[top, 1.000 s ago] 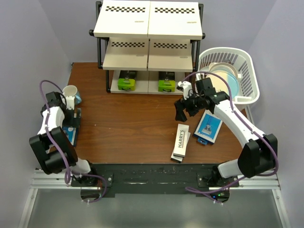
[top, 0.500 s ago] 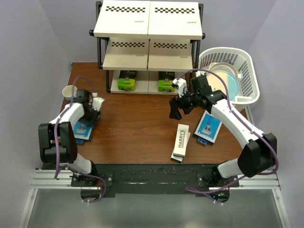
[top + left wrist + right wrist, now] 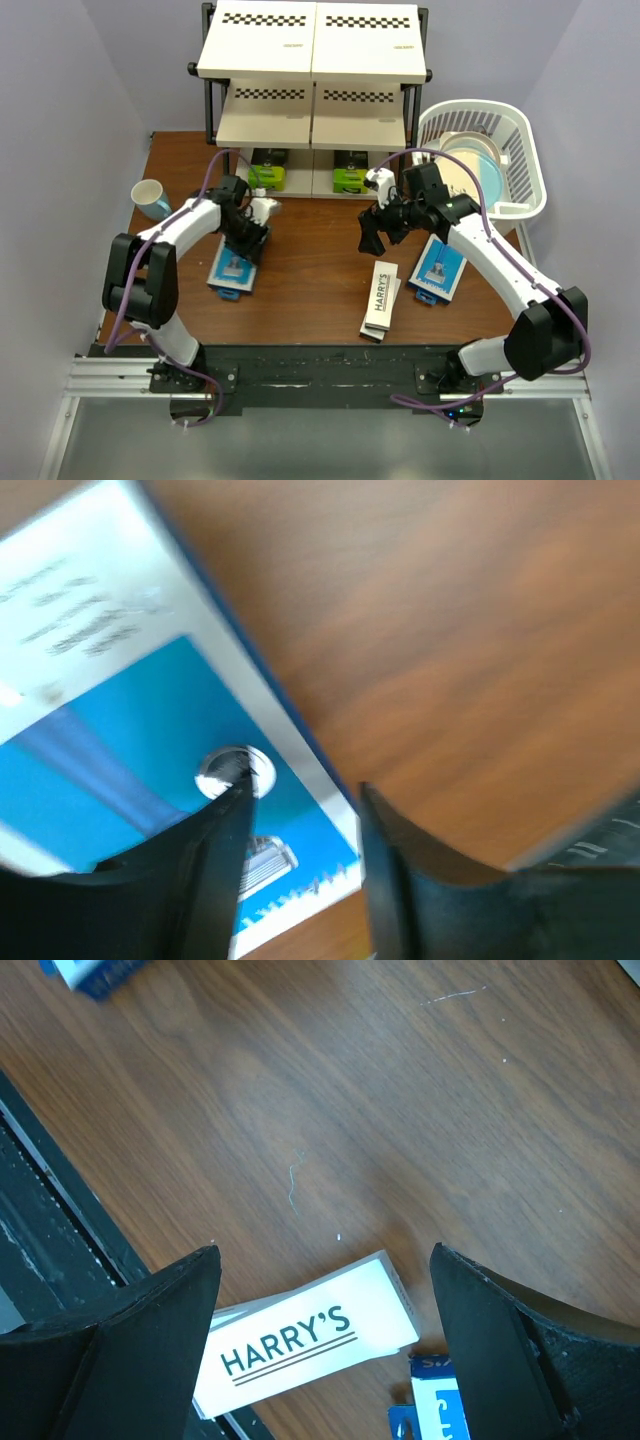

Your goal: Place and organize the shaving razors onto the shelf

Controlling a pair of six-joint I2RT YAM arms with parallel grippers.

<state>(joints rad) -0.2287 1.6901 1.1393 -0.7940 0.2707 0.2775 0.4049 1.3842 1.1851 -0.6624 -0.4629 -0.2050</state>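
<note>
My left gripper is half open at the top end of a blue-and-white razor box over the left-centre of the table. In the left wrist view the fingers straddle the box's edge. My right gripper hangs open above bare wood. Its jaws stand wide, with nothing between them. Below it lies a white HARRY'S box on top of another like it. A second blue-and-white box lies to the right. Two black boxes with lime-green ends sit on the bottom tier of the shelf.
A white plastic basket holding a white-and-blue plate stands at the back right, close to my right arm. A mug stands at the left edge. The table's black front rail runs along the near side.
My left arm has swung right from the table's left edge. Its jaws narrowed onto the blue-and-white box, and the box came along. My right gripper drifted slightly left and stayed open.
</note>
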